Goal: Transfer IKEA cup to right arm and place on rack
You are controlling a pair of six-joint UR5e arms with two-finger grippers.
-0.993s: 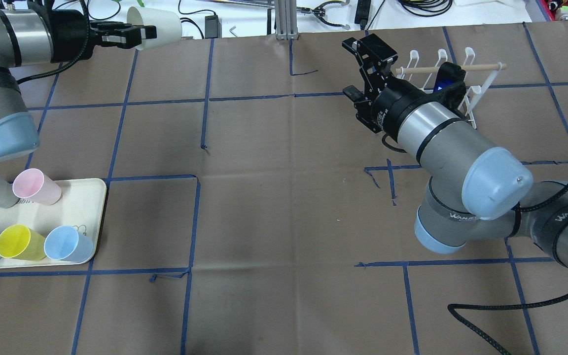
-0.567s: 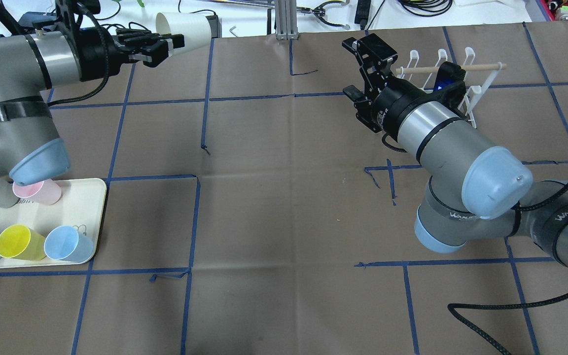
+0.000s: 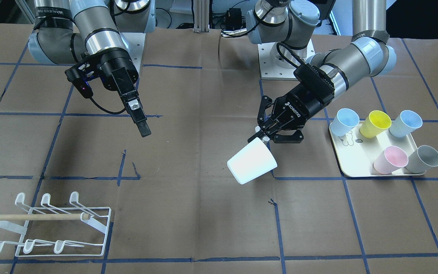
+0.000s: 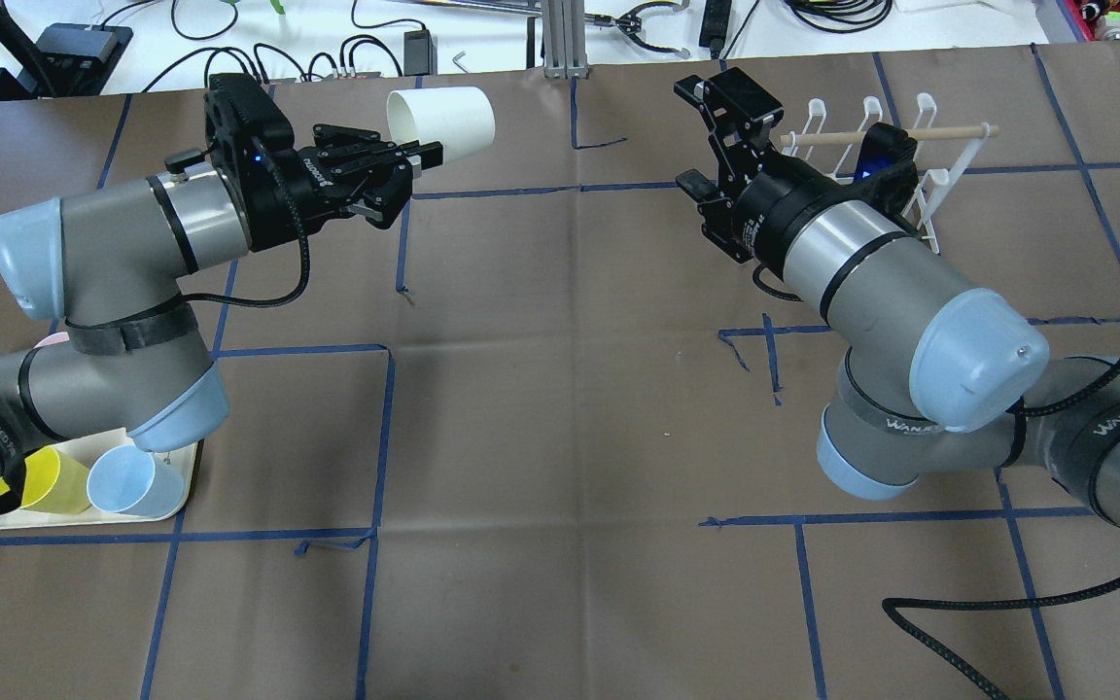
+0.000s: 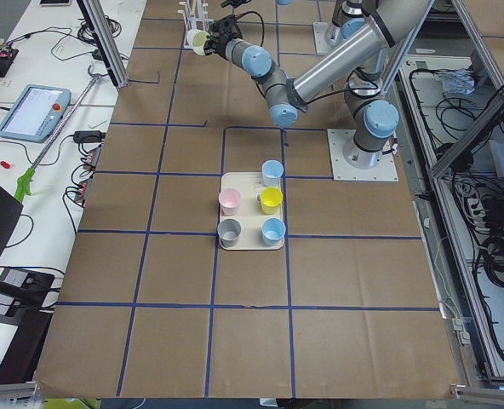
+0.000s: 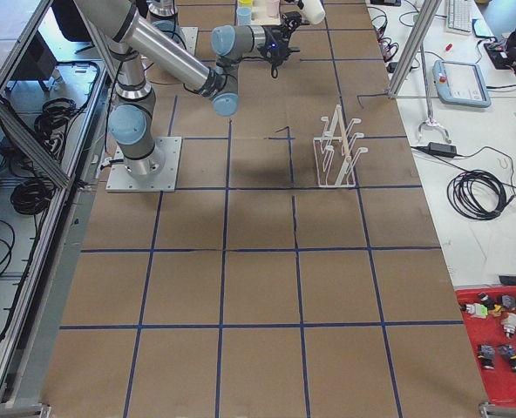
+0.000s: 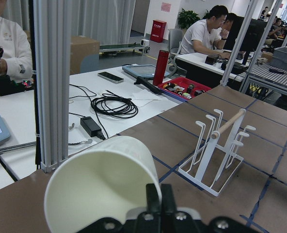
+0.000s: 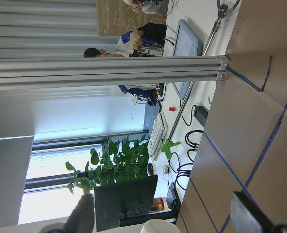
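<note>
Clamped on the rim of the white cup (image 4: 443,119), one finger of the left gripper (image 4: 416,154) inside the mouth, holding it sideways in mid-air over the table's far side, base probably offered to the right gripper (image 4: 706,141), spread wide and empty near the rack (image 3: 32,217); only a sliver of cup caught in the right wrist view.

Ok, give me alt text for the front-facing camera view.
The left gripper holds a white cup by its rim, tilted, mid-frame, while the right gripper hangs empty. A white wire rack sits bare at lower left; five coloured cups stand on a tray.
</note>
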